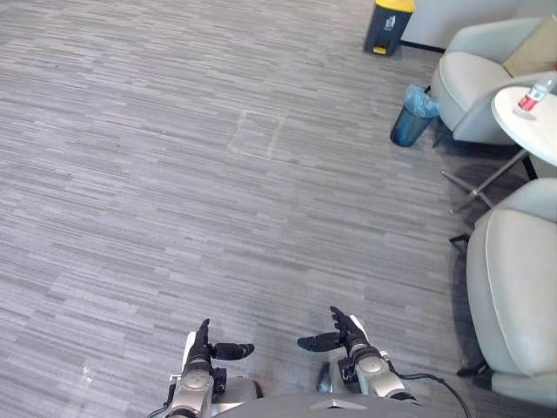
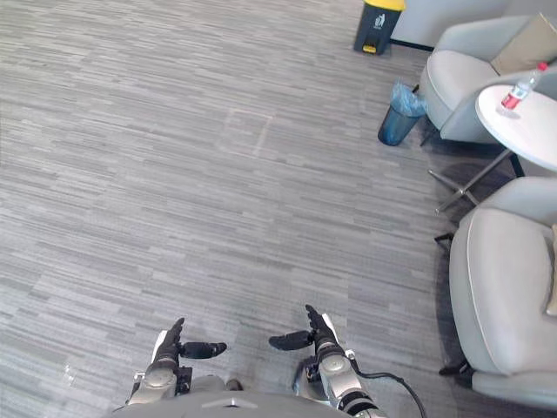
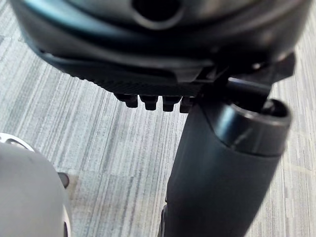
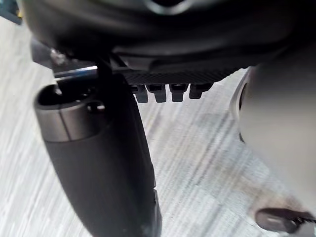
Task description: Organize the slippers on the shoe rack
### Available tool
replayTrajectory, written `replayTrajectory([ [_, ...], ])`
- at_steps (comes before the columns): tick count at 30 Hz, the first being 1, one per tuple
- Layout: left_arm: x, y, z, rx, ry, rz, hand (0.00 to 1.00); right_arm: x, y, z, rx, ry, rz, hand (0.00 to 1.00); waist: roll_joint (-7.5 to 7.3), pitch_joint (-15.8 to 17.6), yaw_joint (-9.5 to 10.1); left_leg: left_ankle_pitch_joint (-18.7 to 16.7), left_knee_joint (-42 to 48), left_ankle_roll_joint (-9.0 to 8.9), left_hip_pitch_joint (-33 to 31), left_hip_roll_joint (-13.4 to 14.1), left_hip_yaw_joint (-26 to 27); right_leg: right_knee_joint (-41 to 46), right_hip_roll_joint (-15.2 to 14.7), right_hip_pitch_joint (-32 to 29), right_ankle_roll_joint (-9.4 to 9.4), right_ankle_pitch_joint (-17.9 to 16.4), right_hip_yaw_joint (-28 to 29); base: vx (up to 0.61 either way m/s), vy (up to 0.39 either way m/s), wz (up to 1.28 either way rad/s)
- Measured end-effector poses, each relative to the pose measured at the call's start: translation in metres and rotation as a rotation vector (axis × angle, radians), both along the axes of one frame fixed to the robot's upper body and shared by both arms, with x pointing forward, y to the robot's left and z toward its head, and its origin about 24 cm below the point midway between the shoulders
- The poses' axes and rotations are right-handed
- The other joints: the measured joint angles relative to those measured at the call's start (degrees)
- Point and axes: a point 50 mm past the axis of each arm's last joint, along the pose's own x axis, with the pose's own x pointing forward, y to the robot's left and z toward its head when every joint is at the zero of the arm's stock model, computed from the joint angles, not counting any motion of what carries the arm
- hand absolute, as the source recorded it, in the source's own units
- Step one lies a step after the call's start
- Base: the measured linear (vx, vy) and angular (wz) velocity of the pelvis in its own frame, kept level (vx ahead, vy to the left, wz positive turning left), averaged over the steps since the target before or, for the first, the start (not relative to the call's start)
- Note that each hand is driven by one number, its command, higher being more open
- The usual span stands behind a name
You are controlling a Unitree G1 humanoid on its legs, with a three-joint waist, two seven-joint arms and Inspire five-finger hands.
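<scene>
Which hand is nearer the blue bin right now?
Right. The bin lies far ahead and to the right of the right hand; the left hand is level with it, farther left.

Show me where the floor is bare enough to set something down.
Bare floor runs wide ahead of the left hand and right hand, up to the yellow-lidded bin. Crowded on the right: blue bin, round table, near armchair, far armchair.

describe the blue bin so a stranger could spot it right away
Find the grey armchairs on the right. Left of the farther one stands a round bin. Unlike the dark yellow-lidded bin behind it, it is blue with a bag lining its open top.
</scene>
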Motion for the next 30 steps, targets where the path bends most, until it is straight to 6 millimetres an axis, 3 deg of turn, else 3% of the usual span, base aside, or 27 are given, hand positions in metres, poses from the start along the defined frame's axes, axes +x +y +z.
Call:
replayTrajectory([
  [1, 0.0, -0.001, 0.0, -0.002, 0.001, -0.005, 1.0, 0.001, 0.001, 0.001, 0.002, -0.006, 0.001, 1.0, -0.11, -0.03, -0.15, -0.22, -0.73, -0.61, 0.6, -0.07, -0.81, -5.49, 0.78, -0.49, 0.91, 1.28, 1.16, 0.5, -0.169, 1.0],
  [2, -0.001, -0.003, -0.001, -0.009, 0.009, -0.016, 1.0, 0.001, 0.001, 0.001, 0.002, -0.01, 0.002, 1.0, 0.09, 0.0, -0.81, -1.08, -2.08, -2.4, 2.66, 0.07, -3.37, -13.46, 2.0, -0.13, 0.69, 11.01, 3.48, 0.59, -0.195, 0.89],
  [3, -0.002, -0.008, -0.003, -0.022, 0.02, -0.015, 1.0, 0.001, -0.004, 0.0, -0.01, 0.0, 0.0, 1.0, 1.86, -0.32, -0.64, -1.32, -3.25, -2.83, 4.22, 1.43, -5.18, -13.97, 3.74, 1.76, -2.12, 10.88, 2.57, 0.61, -0.178, 0.73],
  [4, -0.004, -0.01, -0.004, -0.026, 0.023, -0.017, 1.0, 0.004, -0.003, 0.001, -0.01, 0.001, 0.0, 1.0, 2.33, -0.41, 0.11, -0.57, -3.52, -2.93, 4.18, 1.69, -5.68, -12.65, 3.73, 1.33, -2.42, 9.67, 2.8, 0.62, -0.202, 0.54],
  [5, 0.0, -0.014, -0.003, -0.035, 0.018, -0.04, 1.0, 0.006, -0.007, 0.001, -0.02, 0.008, -0.018, 1.0, 2.5, -0.2, 0.22, 0.56, -2.14, -3.47, 4.01, 1.14, -8.84, -6.18, 2.2, -0.37, -2.9, 5.4, 3.93, 0.58, -0.205, 0.35],
  [6, 0.0, -0.015, -0.003, -0.035, 0.017, -0.042, 1.0, 0.006, -0.008, 0.001, -0.022, 0.006, -0.02, 1.0, 2.58, -0.16, 0.17, 0.65, -1.67, -3.48, 4.07, 1.11, -9.5, -5.08, 1.92, -0.41, -2.91, 4.7, 3.91, 0.68, -0.257, 0.87],
  [7, -0.001, -0.018, -0.003, -0.04, 0.017, -0.045, 1.0, 0.003, -0.012, -0.001, -0.031, 0.022, -0.025, 1.0, 2.83, -0.46, -0.28, 1.52, 7.53, -4.81, 1.8, 1.68, -13.21, -3.45, 0.9, 2.68, -2.86, 0.84, 2.65, 0.55, -0.194, 0.82],
  [8, 0.001, -0.018, -0.003, -0.045, 0.009, -0.038, 1.0, 0.002, -0.011, -0.001, -0.03, 0.027, -0.026, 1.0, 2.75, -0.53, -0.39, 2.12, 13.95, -5.96, -0.66, 2.26, -13.88, -5.76, 0.91, 5.36, -2.19, -0.48, 1.97, 0.53, -0.192, 1.11],
  [9, 0.006, -0.016, 0.001, -0.053, -0.028, 0.01, 1.0, -0.002, -0.011, -0.002, -0.029, 0.03, -0.028, 1.0, 3.83, -0.26, 0.31, 5.93, 34.83, -9.93, -9.73, 6.91, -13.41, -11.56, 3.03, 11.34, -2.31, -1.29, 0.47, 0.48, -0.178, 0.53],
  [10, 0.007, -0.015, 0.003, -0.053, -0.042, 0.025, 1.0, -0.003, -0.01, -0.002, -0.026, 0.032, -0.028, 1.0, 4.22, -0.36, 0.8, 5.85, 41.21, -9.85, -12.37, 8.92, -11.87, -13.06, 4.02, 13.12, -2.53, -1.36, 0.58, 0.57, -0.162, 0.16],
  [11, 0.006, -0.009, 0.005, -0.044, -0.058, 0.057, 1.0, -0.005, -0.001, -0.003, -0.009, 0.041, -0.03, 1.0, 4.11, -0.32, 1.82, 4.79, 50.43, -8.26, -16.97, 13.1, -7.36, -16.99, 5.45, 18.54, -2.82, -1.53, 0.99, 0.46, -0.088, -0.19],
  [12, 0.006, -0.006, 0.005, -0.037, -0.06, 0.059, 1.0, -0.006, 0.001, -0.003, -0.001, 0.044, -0.033, 1.0, 3.77, -0.3, 1.94, 4.27, 50.77, -7.72, -17.86, 13.44, -6.24, -18.29, 5.44, 20.23, -2.82, -1.53, 1.08, 0.46, -0.043, -0.21],
  [14, 0.007, 0.0, 0.007, -0.023, -0.069, 0.066, 1.0, -0.004, 0.006, -0.002, 0.013, 0.042, -0.033, 1.0, 2.57, -0.37, 2.3, 1.43, 46.03, -6.46, -20.6, 13.2, -1.97, -21.43, 4.7, 24.19, -2.68, -1.45, 2.45, 0.5, 0.043, -0.27],
  [15, 0.01, 0.0, 0.009, -0.02, -0.083, 0.066, 1.0, 0.001, 0.007, 0.0, 0.011, 0.029, -0.032, 1.0, 2.21, -0.15, 2.71, -0.07, 37.95, -5.07, -23.65, 12.04, -0.43, -22.95, 3.66, 26.46, -2.53, -1.38, 3.24, 0.53, 0.17, -0.38],
  [16, 0.015, 0.001, 0.011, -0.017, -0.098, 0.058, 1.0, 0.003, 0.007, 0.0, 0.006, 0.028, -0.033, 1.0, 1.78, 0.17, 2.87, 1.56, 25.72, -4.21, -25.9, 9.49, -1.07, -23.43, 2.09, 28.31, -2.04, -1.36, 3.27, 0.44, 0.19, -0.3],
  [17, 0.015, 0.0, 0.011, -0.017, -0.101, 0.057, 1.0, 0.002, 0.006, 0.0, 0.004, 0.03, -0.033, 1.0, 1.78, 0.18, 2.93, 3.35, 21.24, -3.93, -26.24, 8.47, -1.64, -23.44, 1.83, 28.93, -1.35, -1.44, 3.35, 0.46, 0.215, -0.16],
  [18, 0.016, 0.0, 0.012, -0.022, -0.107, 0.058, 1.0, 0.001, 0.005, -0.002, 0.001, 0.037, -0.033, 1.0, 1.9, 0.09, 3.32, 10.87, 17.07, -2.38, -26.28, 6.91, -2.74, -23.4, 1.57, 30.07, -0.06, -1.68, 3.51, 0.29, 0.132, -0.04],
  [19, 0.017, 0.003, 0.013, -0.013, -0.116, 0.055, 1.0, -0.004, 0.007, -0.005, 0.002, 0.059, -0.031, 1.0, -0.12, -0.21, 3.54, 10.41, 15.87, -1.96, -24.34, 4.7, -3.11, -23.77, -0.48, 30.77, 1.1, -1.61, 3.57, 0.48, 0.178, 0.38],
  [20, 0.023, 0.005, 0.015, 0.0, -0.134, 0.044, 1.0, -0.005, 0.009, -0.005, 0.009, 0.066, -0.028, 1.0, -0.87, -0.53, 3.05, 10.17, 14.34, -1.21, -24.08, 3.35, -4.58, -25.06, -0.5, 30.79, 1.62, -0.7, 3.87, 0.4, 0.185, 0.6],
  [22, 0.022, 0.005, 0.014, 0.001, -0.118, 0.038, 1.0, -0.005, 0.01, -0.006, 0.011, 0.074, -0.025, 1.0, -0.86, -0.54, 3.63, 9.49, 14.64, -0.38, -23.6, 2.71, -5.17, -27.38, -0.26, 30.63, 1.83, 0.31, 4.01, 0.36, 0.19, 0.46],
  [23, 0.017, 0.005, 0.009, -0.005, -0.079, 0.034, 1.0, -0.003, 0.009, -0.005, 0.011, 0.065, -0.029, 1.0, -0.9, -0.85, 3.48, 6.71, 15.26, -0.32, -21.88, 0.94, -5.18, -23.25, -1.91, 29.76, 3.5, 3.9, 4.25, 0.3, 0.149, 0.18],
  [24, 0.015, 0.003, 0.008, -0.01, -0.066, 0.03, 1.0, -0.004, 0.008, -0.006, 0.009, 0.069, -0.03, 1.0, -0.14, -1.15, 3.47, 4.77, 14.67, -0.64, -20.42, 0.89, -5.04, -19.54, -2.11, 28.85, 3.99, 3.6, 5.59, 0.39, 0.166, 0.09],
  [25, 0.011, 0.0, 0.006, -0.018, -0.054, 0.032, 1.0, -0.004, 0.006, -0.006, 0.002, 0.073, -0.032, 1.0, 0.45, -1.23, 3.54, 2.91, 13.26, -0.65, -17.75, 0.71, -4.66, -10.3, -3.35, 26.0, 4.25, 3.46, 6.99, 0.36, 0.135, -0.19],
  [26, 0.009, 0.0, 0.005, -0.014, -0.049, 0.022, 1.0, -0.004, 0.003, -0.007, -0.005, 0.073, -0.032, 1.0, 0.12, -1.14, 3.61, 2.45, 11.34, -0.51, -14.86, -0.04, -3.64, -0.07, -5.32, 22.1, 5.43, 4.94, 7.59, 0.38, 0.107, -0.28],
  [27, 0.007, 0.0, 0.004, -0.005, -0.037, -0.005, 1.0, -0.005, 0.005, -0.007, -0.001, 0.075, -0.029, 1.0, -0.27, -0.93, 3.25, 1.9, 9.15, -0.09, -11.04, -1.2, -2.97, 11.61, -8.0, 17.31, 5.3, 8.71, 7.64, 0.41, 0.073, -0.25],
  [28, 0.004, 0.002, 0.003, 0.005, -0.022, -0.021, 1.0, -0.007, 0.006, -0.008, 0.003, 0.082, -0.027, 1.0, -0.14, -0.82, 2.58, 1.24, 7.46, -0.01, -7.84, -1.47, -2.83, 19.3, -8.73, 13.68, 3.16, 6.42, 7.46, 0.43, 0.067, -0.14],
  [30, 0.0, 0.0, 0.001, 0.004, -0.006, -0.019, 1.0, -0.007, 0.006, -0.007, 0.003, 0.081, -0.018, 1.0, 0.94, -0.28, 1.36, 1.2, 3.04, -0.34, -2.1, -0.9, -2.97, 23.18, -7.44, 7.97, 0.55, 1.73, 5.12, 0.46, 0.006, -0.01],
])
